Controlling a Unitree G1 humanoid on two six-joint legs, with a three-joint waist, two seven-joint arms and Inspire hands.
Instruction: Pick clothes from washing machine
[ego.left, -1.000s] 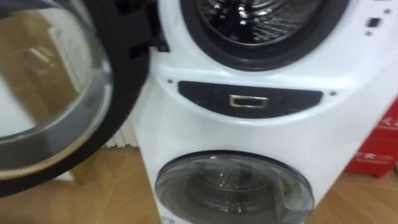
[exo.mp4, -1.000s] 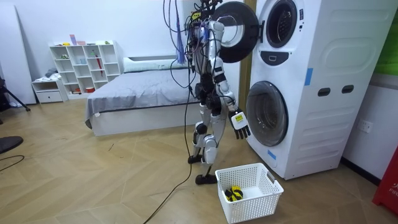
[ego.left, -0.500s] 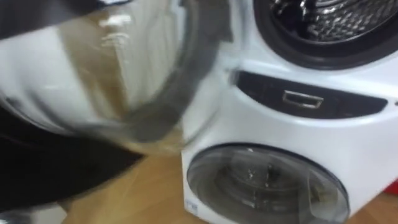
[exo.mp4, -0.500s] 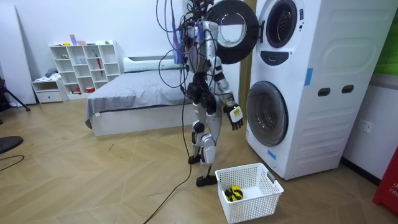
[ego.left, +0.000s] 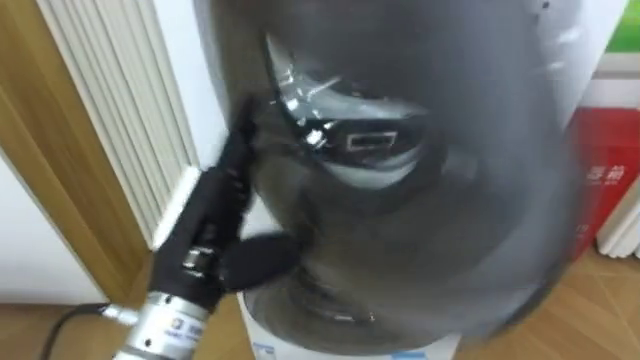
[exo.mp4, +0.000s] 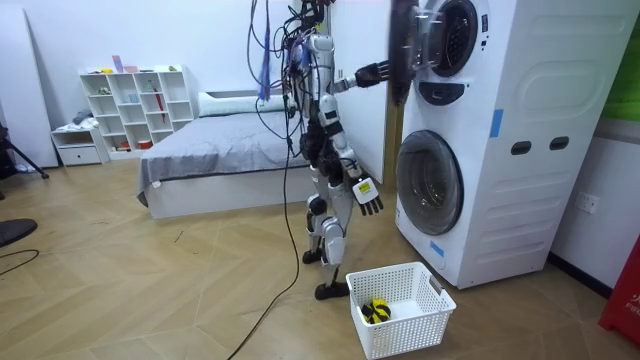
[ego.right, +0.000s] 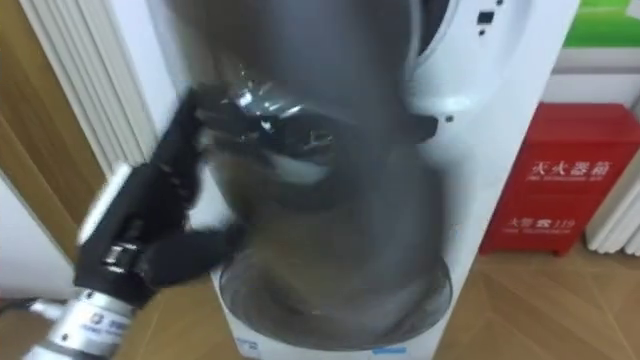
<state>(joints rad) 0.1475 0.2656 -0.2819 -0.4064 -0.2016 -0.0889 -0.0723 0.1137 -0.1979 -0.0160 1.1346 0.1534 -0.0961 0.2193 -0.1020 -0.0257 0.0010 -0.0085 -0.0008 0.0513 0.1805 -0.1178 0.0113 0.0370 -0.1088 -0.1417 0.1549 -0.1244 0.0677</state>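
Left robot hand (ego.left: 210, 235): black, entering from 7 o'clock, released, fingers (ego.left: 238, 150) stretched straight and laid against the rim of the upper door (ego.left: 420, 200). The thumb points toward 3 o'clock under the glass; whether it touches cannot be told.

Upper door: round, dark-framed, its outline hard to make out in the eye views. It hides most of the washing machine (exo.mp4: 500, 140) behind it. In the room view it stands edge-on at 9 o'clock of the upper drum (exo.mp4: 452, 35).

Clothes: cannot be made out; the drum's inside is dark and too small to read.

Lower door (exo.mp4: 430, 182): shut, at 6 o'clock of the upper drum.

Right robot hand (exo.mp4: 366, 195): hangs at hip height with fingers relaxed, holding nothing, apart from the machine.

White basket (exo.mp4: 441, 300): on the floor at 5 o'clock of the robot's feet. It holds a small yellow-and-black item (exo.mp4: 377, 310) of unclear kind.

Red box (ego.right: 560, 170): at 3 o'clock of the machine, partly cut off by the door.

White ribbed panel (ego.left: 110, 90): at 10 o'clock of the left robot hand.

Bed (exo.mp4: 220, 150): behind the robot.
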